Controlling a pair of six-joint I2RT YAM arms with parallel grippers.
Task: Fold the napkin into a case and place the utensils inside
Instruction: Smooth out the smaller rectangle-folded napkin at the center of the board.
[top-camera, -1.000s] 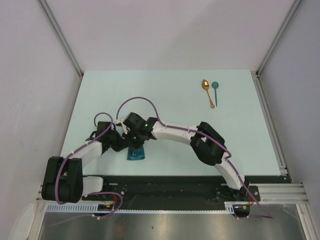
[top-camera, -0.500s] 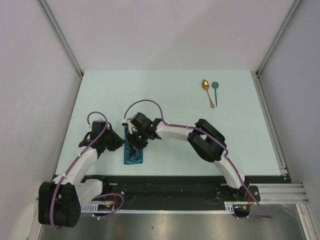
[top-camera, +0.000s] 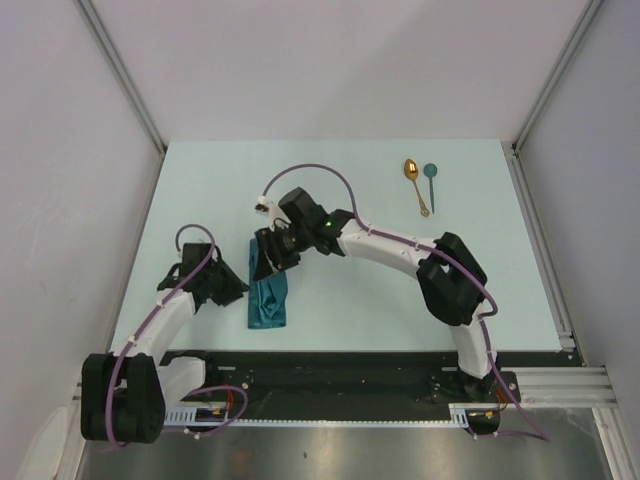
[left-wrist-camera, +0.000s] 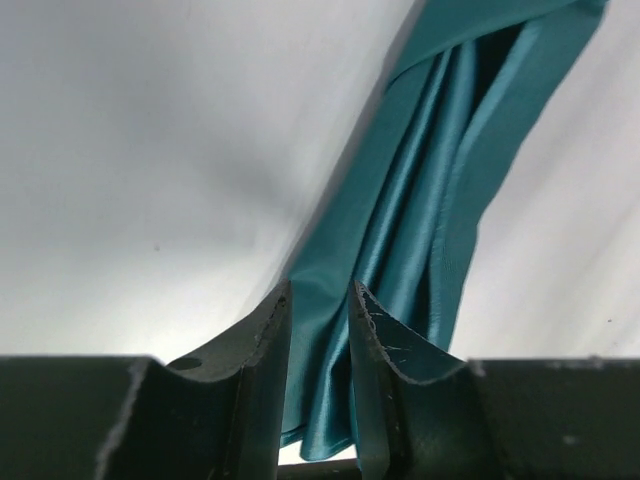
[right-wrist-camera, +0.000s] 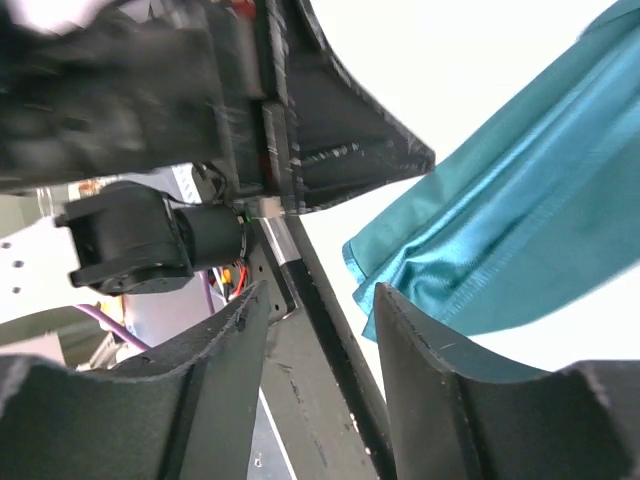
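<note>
The left gripper (left-wrist-camera: 318, 300) sits low at the left side of the napkin (top-camera: 270, 302), its arm bowed out from the base. Its jaws stand almost together with a pleat of teal cloth beyond them, holding nothing. The napkin lies as a narrow, rumpled strip on the surface (top-camera: 350, 200), near the front. Over its far end hangs the right gripper (right-wrist-camera: 322, 292), arm arched across, jaws spread and grasping nothing, probably ready to take a corner. The gold spoon (top-camera: 415, 182) and teal spoon (top-camera: 431, 180) lie side by side far right, well apart from the cloth.
</note>
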